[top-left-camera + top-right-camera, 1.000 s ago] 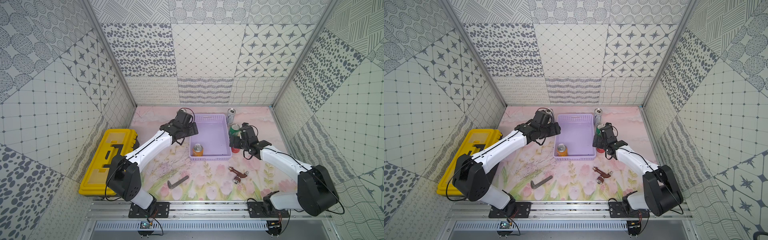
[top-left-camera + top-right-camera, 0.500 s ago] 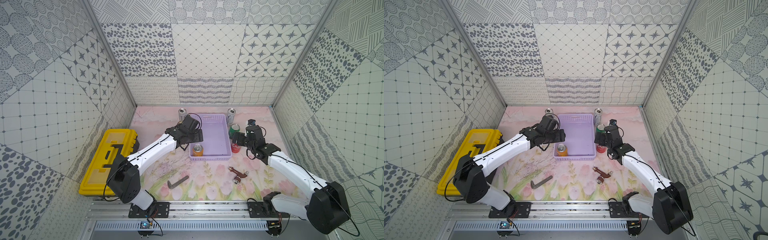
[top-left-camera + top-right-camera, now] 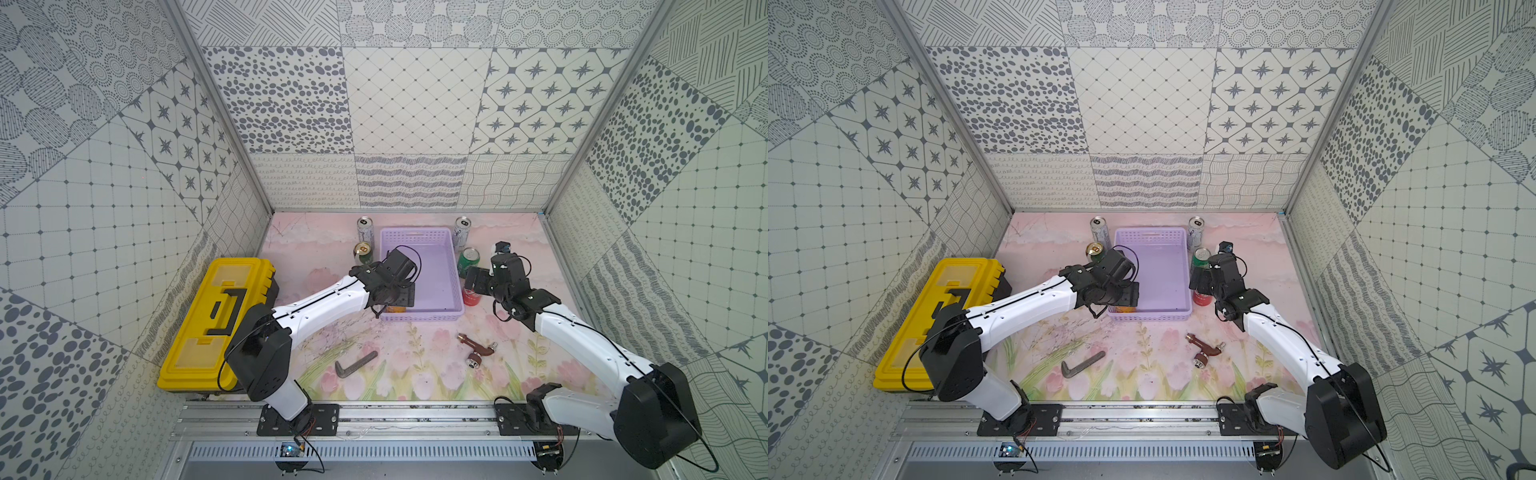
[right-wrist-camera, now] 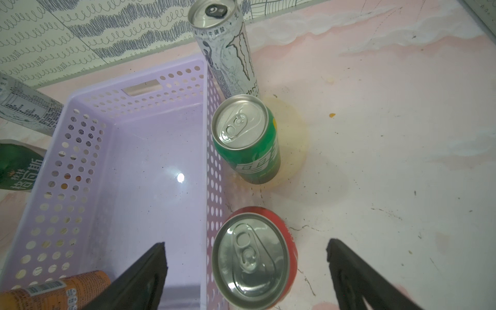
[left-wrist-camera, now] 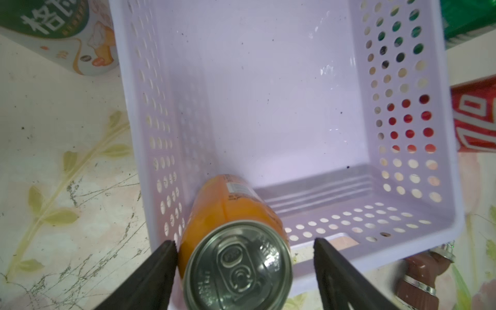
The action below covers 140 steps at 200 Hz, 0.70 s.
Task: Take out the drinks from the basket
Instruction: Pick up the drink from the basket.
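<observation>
Yellow toolbox (image 3: 216,320) sitting far left, lavender basket (image 3: 434,274) lying at centre. Left gripper (image 5: 243,243), jaws apart, straddling upright orange can (image 5: 228,209) in basket's near-left corner, 1 jaw touching it. Right gripper (image 4: 246,242) hovering wide open over red can (image 4: 252,265), standing just outside basket's right wall w/ green can (image 4: 247,142).
</observation>
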### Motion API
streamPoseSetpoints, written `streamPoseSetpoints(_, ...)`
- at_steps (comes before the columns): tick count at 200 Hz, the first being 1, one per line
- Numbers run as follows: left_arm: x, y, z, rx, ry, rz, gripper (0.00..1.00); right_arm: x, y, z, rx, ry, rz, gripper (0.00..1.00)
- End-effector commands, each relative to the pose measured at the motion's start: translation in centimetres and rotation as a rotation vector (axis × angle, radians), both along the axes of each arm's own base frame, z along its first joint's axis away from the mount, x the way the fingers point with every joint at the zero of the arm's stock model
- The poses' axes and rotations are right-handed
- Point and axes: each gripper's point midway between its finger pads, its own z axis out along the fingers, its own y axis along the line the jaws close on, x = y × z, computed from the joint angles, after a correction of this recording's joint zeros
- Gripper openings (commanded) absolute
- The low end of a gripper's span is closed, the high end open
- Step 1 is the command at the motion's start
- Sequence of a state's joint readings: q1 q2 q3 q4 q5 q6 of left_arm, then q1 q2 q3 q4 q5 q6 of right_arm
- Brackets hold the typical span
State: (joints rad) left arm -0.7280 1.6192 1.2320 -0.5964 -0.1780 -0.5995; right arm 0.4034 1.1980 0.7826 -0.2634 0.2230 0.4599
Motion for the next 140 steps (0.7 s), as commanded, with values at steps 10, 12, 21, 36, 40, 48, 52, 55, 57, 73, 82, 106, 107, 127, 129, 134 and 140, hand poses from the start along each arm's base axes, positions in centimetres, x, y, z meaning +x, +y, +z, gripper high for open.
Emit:
streamPoseSetpoints(10,-1.5,1.1,-1.8,0.076,0.074,0.007,0.82,0.3,-0.2,1.5,0.012,-0.064,-0.012,0.97)
streamPoseSetpoints(12,-1.5,1.1,-1.8,0.078,0.076,0.008,0.82,0.3,-0.2,1.5,0.013,-0.064,-0.011,0.97)
streamPoseSetpoints(21,-1.6,1.1,-2.1,0.083,0.082,0.007,0.82,0.4,-0.2,1.5,0.011,-0.065,-0.013,0.97)
streamPoseSetpoints(36,-1.7,1.0,-2.3,0.078,0.089,0.007,0.80,0.4,-0.2,1.4,0.013,-0.063,-0.013,0.97)
streamPoseSetpoints(40,-1.7,0.9,-2.4,0.077,0.090,0.007,0.79,0.4,-0.2,1.3,0.012,-0.061,-0.013,0.97)
streamPoseSetpoints(48,-1.7,0.8,-2.5,0.076,0.091,0.005,0.77,0.4,-0.2,1.3,0.013,-0.061,-0.012,0.97)
streamPoseSetpoints(52,-1.7,0.7,-2.5,0.074,0.092,0.004,0.76,0.4,-0.2,1.3,0.012,-0.062,-0.013,0.97)
streamPoseSetpoints(55,-1.7,0.7,-2.5,0.074,0.092,0.003,0.75,0.4,-0.2,1.3,0.013,-0.062,-0.012,0.97)
streamPoseSetpoints(57,-1.7,0.7,-2.6,0.074,0.093,0.003,0.75,0.4,-0.2,1.3,0.013,-0.062,-0.012,0.97)
streamPoseSetpoints(73,-1.7,0.5,-2.7,0.072,0.096,0.001,0.71,0.4,-0.2,1.3,0.012,-0.063,-0.013,0.97)
streamPoseSetpoints(82,-1.7,0.4,-2.6,0.071,0.096,-0.003,0.68,0.4,-0.2,1.3,0.012,-0.062,-0.013,0.97)
streamPoseSetpoints(106,-1.4,0.1,-2.0,0.058,0.082,-0.008,0.64,0.4,-0.2,1.2,0.013,-0.062,-0.013,0.97)
streamPoseSetpoints(107,-1.4,0.1,-2.0,0.058,0.082,-0.008,0.64,0.4,-0.2,1.2,0.014,-0.062,-0.013,0.97)
streamPoseSetpoints(127,-1.2,-0.2,-1.4,0.043,0.071,-0.012,0.63,0.4,-0.1,1.3,0.016,-0.064,-0.011,0.97)
streamPoseSetpoints(129,-1.2,-0.2,-1.4,0.042,0.071,-0.012,0.62,0.4,-0.2,1.3,0.016,-0.063,-0.011,0.97)
streamPoseSetpoints(134,-1.2,-0.3,-1.2,0.038,0.068,-0.014,0.62,0.4,-0.1,1.3,0.017,-0.063,-0.010,0.97)
streamPoseSetpoints(140,-1.2,-0.3,-1.1,0.037,0.067,-0.015,0.62,0.4,-0.1,1.2,0.016,-0.062,-0.010,0.97)
